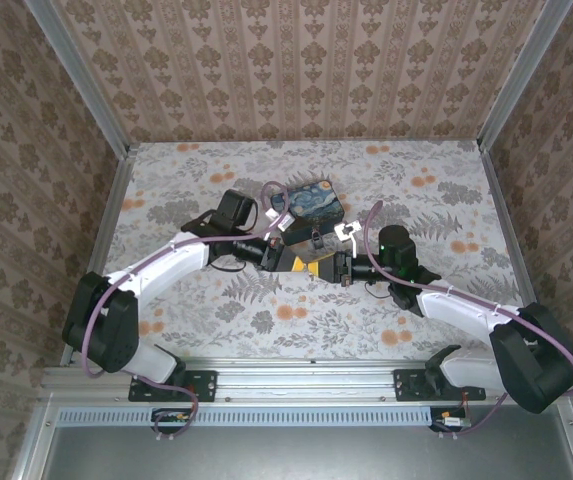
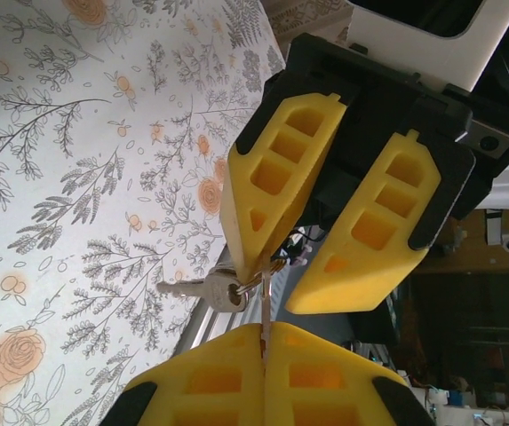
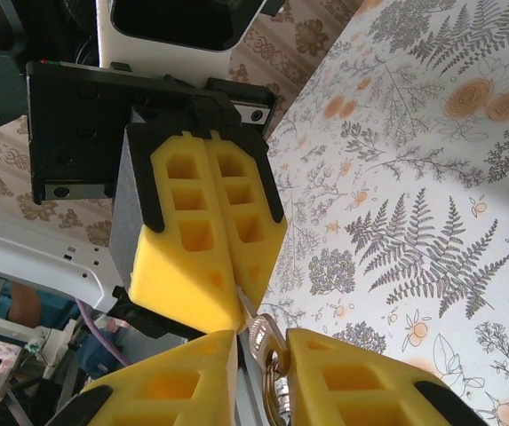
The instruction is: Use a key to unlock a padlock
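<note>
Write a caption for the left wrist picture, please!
Left gripper pinches a key bunch; right gripper straddles it above the flowery table.

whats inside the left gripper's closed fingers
A thin metal piece sticks out edge-on from the left gripper, touching a key ring. The part clamped inside is hidden.

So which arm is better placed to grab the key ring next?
Right, likely: the right pincer is open with its fingers either side of the key ring. The left pincer is shut on a thin metal piece beside it.
</note>
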{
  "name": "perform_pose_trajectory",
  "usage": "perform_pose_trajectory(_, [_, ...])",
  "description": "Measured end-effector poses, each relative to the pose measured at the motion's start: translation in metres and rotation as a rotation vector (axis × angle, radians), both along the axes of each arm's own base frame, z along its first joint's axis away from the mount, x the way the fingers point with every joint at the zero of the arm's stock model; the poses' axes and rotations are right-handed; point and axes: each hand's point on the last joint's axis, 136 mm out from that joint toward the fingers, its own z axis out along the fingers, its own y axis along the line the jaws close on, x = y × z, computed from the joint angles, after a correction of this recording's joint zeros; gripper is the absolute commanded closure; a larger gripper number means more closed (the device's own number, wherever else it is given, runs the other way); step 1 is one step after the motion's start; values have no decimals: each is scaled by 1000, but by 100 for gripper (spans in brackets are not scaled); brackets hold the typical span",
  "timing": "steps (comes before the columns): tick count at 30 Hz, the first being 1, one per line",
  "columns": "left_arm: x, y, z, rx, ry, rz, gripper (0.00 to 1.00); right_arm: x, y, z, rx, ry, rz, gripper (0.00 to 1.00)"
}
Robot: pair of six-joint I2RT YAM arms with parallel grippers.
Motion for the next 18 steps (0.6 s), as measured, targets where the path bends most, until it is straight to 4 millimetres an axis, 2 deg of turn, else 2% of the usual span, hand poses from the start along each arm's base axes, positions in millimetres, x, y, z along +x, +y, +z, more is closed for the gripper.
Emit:
perform_pose_trajectory(12, [-2, 1, 1, -19, 8, -2, 100, -1, -1, 2, 26, 6, -3, 100])
perform_pose_trajectory(18, [-3, -1, 2, -47, 12, -7, 100, -4, -2, 3, 60, 13, -9, 100])
